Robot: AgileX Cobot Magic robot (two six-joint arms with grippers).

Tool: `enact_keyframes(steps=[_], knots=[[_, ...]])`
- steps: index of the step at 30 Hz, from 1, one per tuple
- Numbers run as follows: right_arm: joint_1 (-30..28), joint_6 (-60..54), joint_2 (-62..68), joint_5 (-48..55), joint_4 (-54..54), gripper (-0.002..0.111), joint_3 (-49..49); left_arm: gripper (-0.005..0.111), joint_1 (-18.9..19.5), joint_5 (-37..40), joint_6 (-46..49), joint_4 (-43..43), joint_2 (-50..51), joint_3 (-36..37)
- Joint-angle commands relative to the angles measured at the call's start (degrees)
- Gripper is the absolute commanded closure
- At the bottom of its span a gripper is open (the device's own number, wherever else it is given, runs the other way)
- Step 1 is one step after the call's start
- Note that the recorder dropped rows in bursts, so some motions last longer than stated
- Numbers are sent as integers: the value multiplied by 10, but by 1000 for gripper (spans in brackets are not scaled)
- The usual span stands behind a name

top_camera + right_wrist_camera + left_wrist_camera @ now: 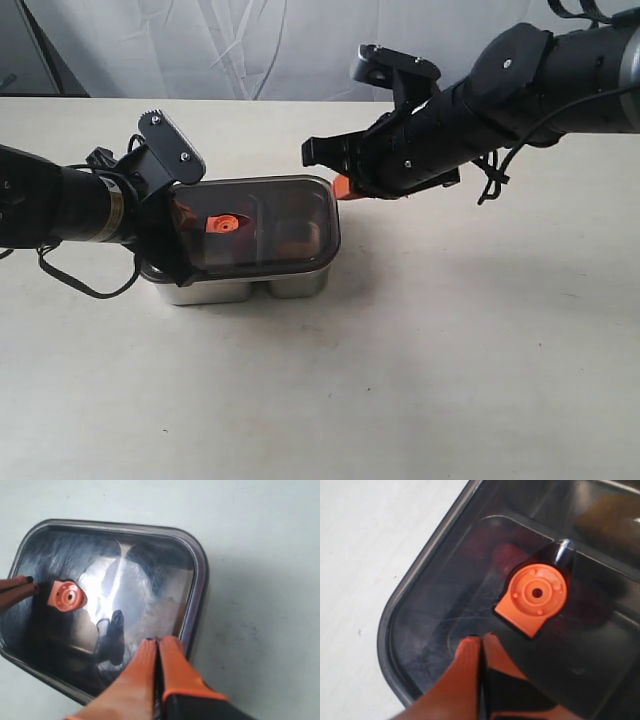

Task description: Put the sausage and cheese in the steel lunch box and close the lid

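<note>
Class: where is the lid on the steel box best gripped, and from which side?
Probably the rim of the lid at its right short end, from the right: the top is broad and flat, and the left gripper crowds the other end.

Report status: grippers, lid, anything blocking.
Left gripper shut, tips at lid beside valve. Right gripper shut, above lid's edge. Lid on steel lunch box. Nothing blocking.

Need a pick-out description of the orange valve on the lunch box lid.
On the pale table, the steel lunch box stands left of centre in the exterior view, under a dark smoky lid. Toward the lid's left-arm end sits the valve: a small orange disc with a centre hole, the lid's only bright mark, round unlike the tapered orange gripper fingers nearby.
</note>
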Motion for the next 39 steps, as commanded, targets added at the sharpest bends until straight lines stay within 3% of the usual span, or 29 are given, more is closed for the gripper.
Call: enact_keyframes(steps=[1, 11, 17, 24, 30, 39], knots=[[3, -40, 42, 66, -1, 107, -17, 107, -6, -23, -2, 8, 14, 13], [3, -77, 128, 96, 25, 107, -21, 107, -6, -23, -5, 8, 14, 13], [3, -84, 47, 46, 46, 107, -21, 107, -6, -23, -5, 7, -20, -1], [3, -87, -35, 9, 28, 107, -21, 107, -6, -23, -6, 2, -142, -27], [3, -81, -91, -57, 5, 107, 8, 107, -6, 9, -9, -82, -268, -26], [3, -81, -231, -187, -16, 109, 167, 107, -6, 15, -9, -132, -538, 61]])
